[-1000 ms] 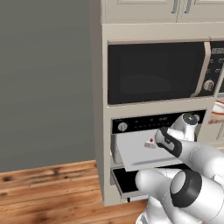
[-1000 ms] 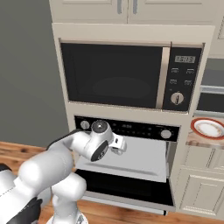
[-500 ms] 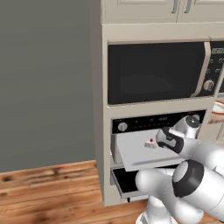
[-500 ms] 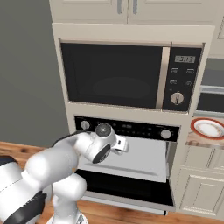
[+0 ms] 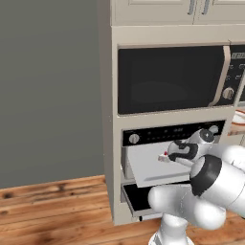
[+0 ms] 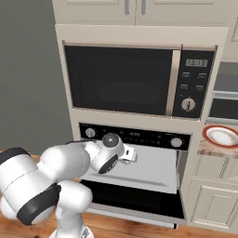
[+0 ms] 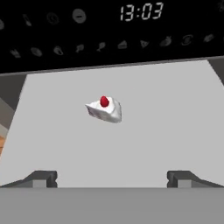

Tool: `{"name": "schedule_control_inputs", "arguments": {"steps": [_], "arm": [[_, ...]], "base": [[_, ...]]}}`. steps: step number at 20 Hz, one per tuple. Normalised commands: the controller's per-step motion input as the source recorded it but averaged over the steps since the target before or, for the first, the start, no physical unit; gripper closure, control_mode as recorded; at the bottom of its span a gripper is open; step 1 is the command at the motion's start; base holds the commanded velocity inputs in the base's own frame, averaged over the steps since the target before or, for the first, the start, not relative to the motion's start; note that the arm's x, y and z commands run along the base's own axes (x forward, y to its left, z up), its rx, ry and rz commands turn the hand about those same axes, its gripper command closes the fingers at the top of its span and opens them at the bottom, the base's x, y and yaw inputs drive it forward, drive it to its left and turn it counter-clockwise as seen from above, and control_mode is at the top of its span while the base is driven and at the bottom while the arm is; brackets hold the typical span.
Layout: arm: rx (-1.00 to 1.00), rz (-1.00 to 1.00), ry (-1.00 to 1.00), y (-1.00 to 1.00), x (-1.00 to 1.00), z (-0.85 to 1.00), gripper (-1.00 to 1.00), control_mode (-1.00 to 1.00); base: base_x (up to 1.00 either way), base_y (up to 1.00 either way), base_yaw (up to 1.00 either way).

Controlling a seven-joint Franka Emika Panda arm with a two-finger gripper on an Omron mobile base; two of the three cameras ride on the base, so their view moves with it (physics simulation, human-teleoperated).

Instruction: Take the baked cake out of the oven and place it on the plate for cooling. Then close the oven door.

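Grey tray (image 7: pixel 175 122) lies bare all around the cake (image 7: pixel 105 109), which I see mid-tray, well clear of every edge; my fingers (image 7: pixel 41 178) are spread wide, short of it.

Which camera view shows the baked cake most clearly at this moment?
The hand view: the baked cake lies unobstructed on the grey tray, cherry on top. In the left base view it is a tiny speck beside the gripper. In the right base view I cannot make it out.
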Motion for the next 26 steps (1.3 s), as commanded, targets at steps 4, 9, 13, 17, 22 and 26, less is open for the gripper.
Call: {"name": "schedule_control_inputs", "arguments": {"steps": [4,9,13,17,22,26], "arm": [[0.0,0.0,-0.01,0.03,0.09,-0.26,-1.0,-1.0],[0.0,0.03,-0.03,0.0,0.02,-0.34,-1.0,-1.0],[0.0,0.04,-0.07,0.0,0.01,-0.32,-1.0,-1.0],[0.0,0.05,-0.13,0.0,0.0,-0.35,-1.0,-1.0],[0.0,0.05,-0.15,0.0,0.0,-0.32,-1.0,-1.0],[0.0,0.05,-0.14,0.0,0.0,-0.24,-1.0,-1.0]], "base": [[0.0,0.0,0.0],[0.0,0.0,0.0],[0.0,0.0,0.0],[0.0,0.0,0.0],[0.0,0.0,0.0],[0.0,0.0,0.0]]}}
